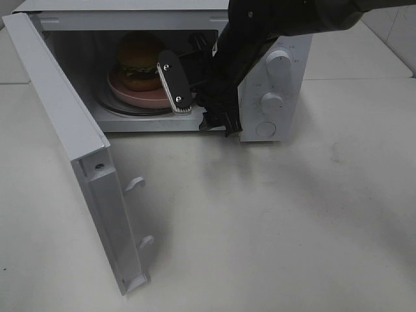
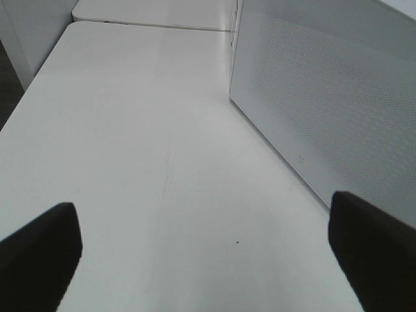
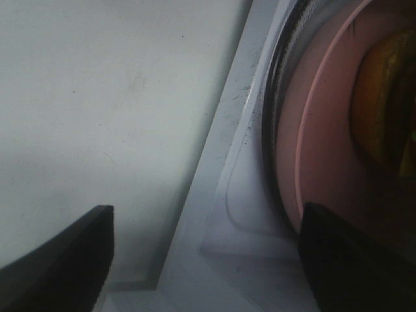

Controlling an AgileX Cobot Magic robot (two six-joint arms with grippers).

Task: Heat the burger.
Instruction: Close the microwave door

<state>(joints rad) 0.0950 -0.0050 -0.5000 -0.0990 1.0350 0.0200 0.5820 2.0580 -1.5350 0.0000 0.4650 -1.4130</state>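
Observation:
The burger (image 1: 138,62) stands on a pink plate (image 1: 140,99) on the glass turntable inside the open microwave (image 1: 286,39). My right gripper (image 1: 198,107) hangs open at the oven's mouth, one finger (image 1: 175,88) over the plate's near rim and the other outside the front sill. Nothing is between its fingers. In the right wrist view the right gripper (image 3: 205,260) straddles the sill, with the plate (image 3: 325,130) and a slice of the burger (image 3: 383,110) beside it. My left gripper (image 2: 208,260) is open over bare table next to the microwave's perforated side wall (image 2: 325,104).
The microwave door (image 1: 71,130) swings out wide to the left, its latch hooks (image 1: 136,184) sticking out to the right. Two knobs (image 1: 279,65) and a button sit on the panel right of the cavity. White table (image 1: 273,227) stretches in front.

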